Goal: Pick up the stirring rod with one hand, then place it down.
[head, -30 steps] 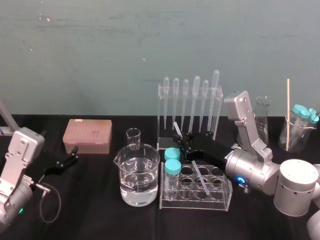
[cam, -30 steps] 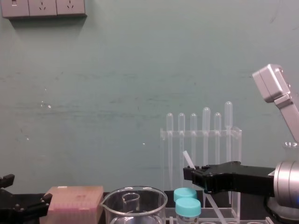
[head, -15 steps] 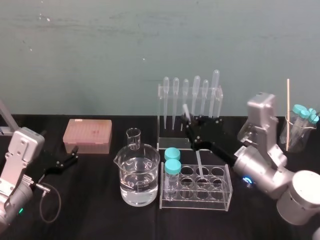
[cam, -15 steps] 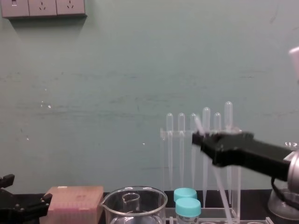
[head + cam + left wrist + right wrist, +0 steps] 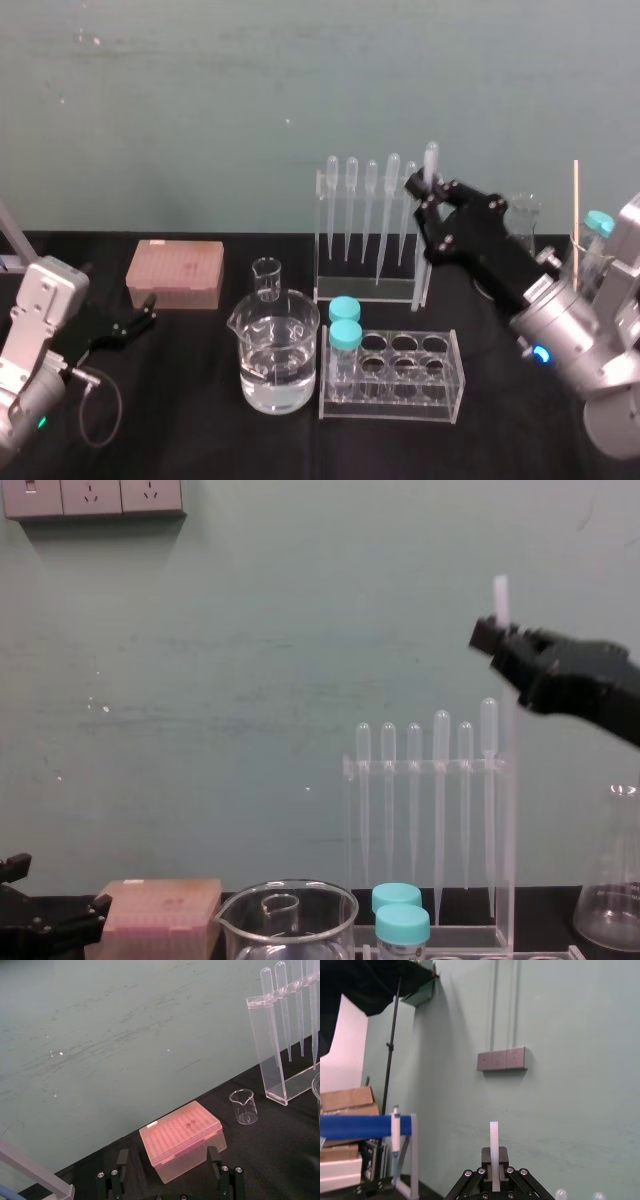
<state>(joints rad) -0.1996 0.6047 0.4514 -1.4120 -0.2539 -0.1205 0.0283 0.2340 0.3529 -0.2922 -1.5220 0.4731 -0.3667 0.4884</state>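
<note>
The right gripper (image 5: 493, 638), jaws clamped on the stirring rod (image 5: 499, 592), held it upright, probably to clear the pipette rack (image 5: 425, 766). The left gripper (image 5: 140, 318) lay parked on the bench, jaws apart.

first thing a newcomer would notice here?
The right gripper, raised near the top right of the pipette rack, is shut on the rod and holds it upright well above the table. Next comes the beaker of water at front centre. The left gripper sits parked and open at far left by the pink box.
</note>
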